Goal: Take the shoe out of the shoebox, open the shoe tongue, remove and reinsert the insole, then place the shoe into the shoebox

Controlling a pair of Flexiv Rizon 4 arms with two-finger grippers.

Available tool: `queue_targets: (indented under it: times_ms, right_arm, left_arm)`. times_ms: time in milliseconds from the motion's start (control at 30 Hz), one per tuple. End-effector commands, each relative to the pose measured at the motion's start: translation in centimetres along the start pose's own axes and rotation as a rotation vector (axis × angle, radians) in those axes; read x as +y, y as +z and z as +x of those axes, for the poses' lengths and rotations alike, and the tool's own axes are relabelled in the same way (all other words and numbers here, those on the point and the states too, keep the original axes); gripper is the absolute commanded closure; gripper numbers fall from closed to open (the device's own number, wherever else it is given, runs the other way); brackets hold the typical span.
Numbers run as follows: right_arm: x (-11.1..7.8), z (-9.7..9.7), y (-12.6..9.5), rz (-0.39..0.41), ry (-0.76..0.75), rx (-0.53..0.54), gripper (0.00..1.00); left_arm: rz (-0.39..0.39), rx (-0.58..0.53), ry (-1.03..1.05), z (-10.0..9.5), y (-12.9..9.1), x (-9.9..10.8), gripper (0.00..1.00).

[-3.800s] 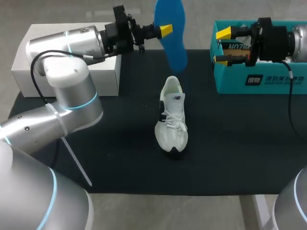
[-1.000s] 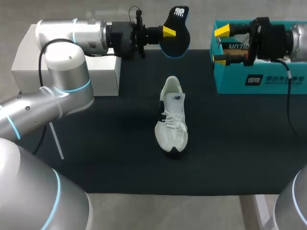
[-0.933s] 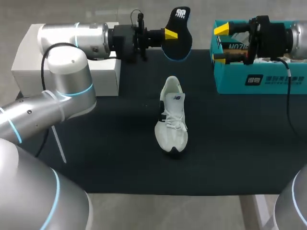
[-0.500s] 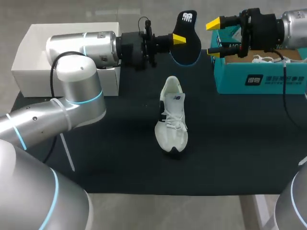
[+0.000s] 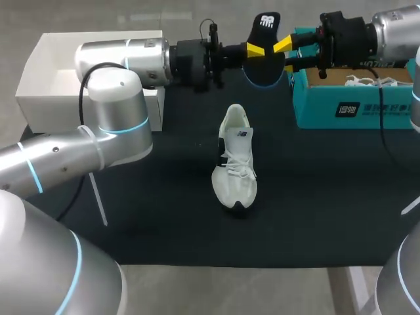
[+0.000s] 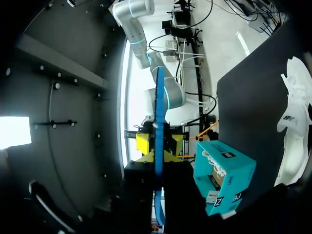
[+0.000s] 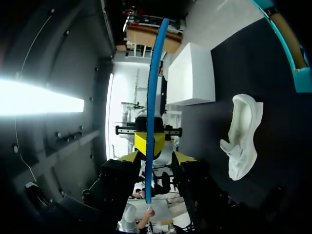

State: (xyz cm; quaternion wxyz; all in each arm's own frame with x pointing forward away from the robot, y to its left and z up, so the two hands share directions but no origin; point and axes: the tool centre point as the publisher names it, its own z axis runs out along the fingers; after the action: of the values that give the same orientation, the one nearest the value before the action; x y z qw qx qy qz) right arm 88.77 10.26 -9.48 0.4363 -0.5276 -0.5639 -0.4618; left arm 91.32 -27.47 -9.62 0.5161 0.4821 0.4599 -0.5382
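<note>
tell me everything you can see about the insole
The insole is thin and flat, with a dark top face, a white logo near one end and a bright blue edge; it looks like foam. It is out of the white shoe, standing upright in the air over the far edge of the black mat. The left tool is shut on it. The right tool is open, with a finger on either side and a gap to each.

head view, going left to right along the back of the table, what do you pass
white box → left end effector → insole → right end effector → shoebox
</note>
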Motion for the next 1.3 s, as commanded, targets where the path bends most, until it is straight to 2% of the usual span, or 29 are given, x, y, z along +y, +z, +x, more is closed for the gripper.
queue_targets:
  times_ms: [33, 167, 333, 533, 667, 733, 1000, 1033, 1067, 1167, 1300]
  right_arm:
    - [-0.1, 0.0, 0.1, -0.007, 0.006, 0.0, 0.6]
    - [-0.2, 0.0, 0.3, -0.011, 0.012, -0.004, 0.62]
    - [-0.2, 0.0, 0.4, -0.019, 0.015, -0.002, 0.7]
    - [0.1, 0.0, 0.4, -0.035, 0.019, 0.004, 0.67]
    - [0.2, -0.1, 0.4, -0.039, 0.02, 0.003, 0.79]
    - [0.2, -0.1, 0.4, -0.041, 0.021, 0.002, 1.0]
    - [0.2, -0.2, 0.5, -0.045, 0.024, 0.003, 1.0]
    - [0.2, -0.2, 0.5, -0.047, 0.023, 0.004, 1.0]
    - [0.2, -0.2, 0.6, -0.05, 0.022, 0.006, 1.0]
    - [0.2, -0.3, 0.5, -0.056, 0.02, 0.009, 1.0]
    - [0.2, -0.3, 0.2, -0.068, 0.014, 0.013, 1.0]
  left_arm:
    - [-0.007, -0.005, 0.013, 0.3, 0.7, 0.3, 1.0]
    - [-0.021, -0.016, 0.019, 0.3, 1.0, 0.6, 1.0]
    - [-0.031, -0.025, 0.022, 0.3, 1.2, 0.7, 1.0]
    - [-0.016, -0.019, 0.017, 0.4, 1.2, 0.4, 1.0]
    - [-0.017, -0.018, 0.015, 0.4, 1.1, 0.3, 1.0]
    - [-0.021, -0.022, 0.016, 0.4, 1.1, 0.4, 1.0]
    - [-0.026, -0.023, 0.007, 0.3, 1.1, 0.5, 1.0]
    - [-0.024, -0.021, 0.0, 0.3, 1.0, 0.5, 0.76]
    - [-0.019, -0.014, -0.007, 0.4, 0.7, 0.5, 0.0]
    - [0.007, -0.002, 0.001, 0.4, -0.5, 0.3, 0.0]
    - [0.011, 0.039, 0.005, 0.0, -3.4, 0.2, 0.0]
